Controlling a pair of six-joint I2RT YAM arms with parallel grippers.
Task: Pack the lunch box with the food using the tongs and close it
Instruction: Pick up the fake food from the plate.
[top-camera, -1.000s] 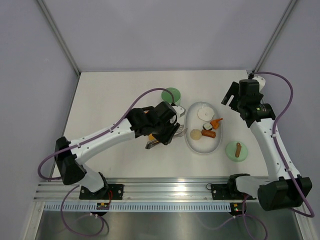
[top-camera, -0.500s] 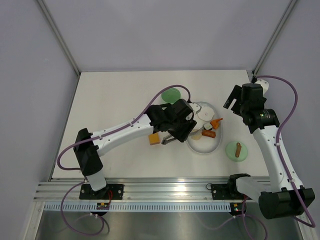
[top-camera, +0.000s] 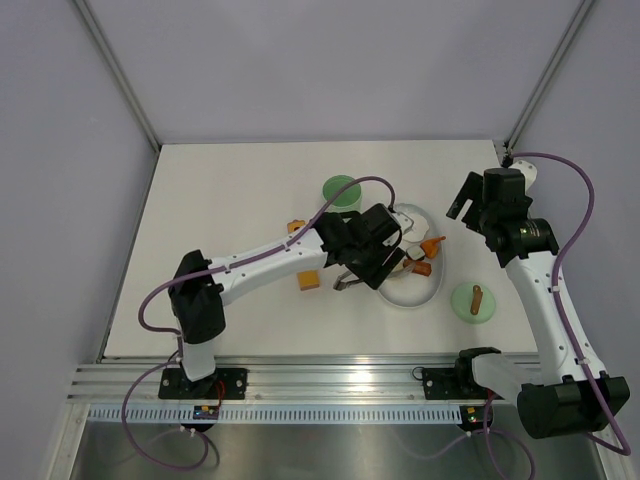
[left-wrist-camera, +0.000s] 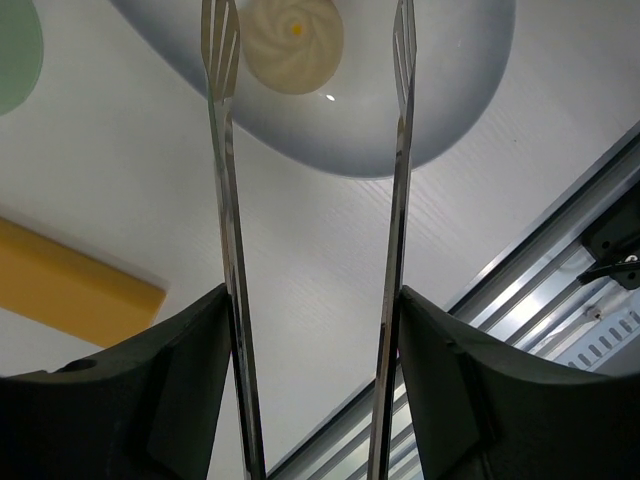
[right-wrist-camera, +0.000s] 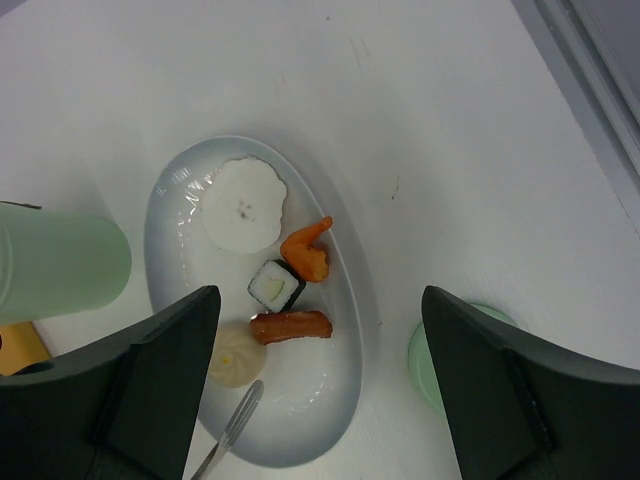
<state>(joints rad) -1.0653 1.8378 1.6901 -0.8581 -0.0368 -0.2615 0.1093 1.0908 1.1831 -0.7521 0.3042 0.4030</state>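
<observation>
Top view: the left gripper (top-camera: 375, 258) has swung right, from beside the plate (top-camera: 418, 299) to over its left rim. The lunch box (top-camera: 340, 190) now stands uncovered, with its lid (top-camera: 474, 300) well apart on the right.

Left wrist: the jaws, partly spread, hold the tongs (left-wrist-camera: 228, 200) — the tips flank the bun (left-wrist-camera: 295, 30).

Right wrist: the right gripper (right-wrist-camera: 320, 295) gapes wide and empty, above the plate.

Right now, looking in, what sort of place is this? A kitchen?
Probably a robot test bench, not a kitchen: left arm and right arm bolted to an aluminium rail at a white table, plain panel walls around it, and toy food on a white oval plate.
</observation>
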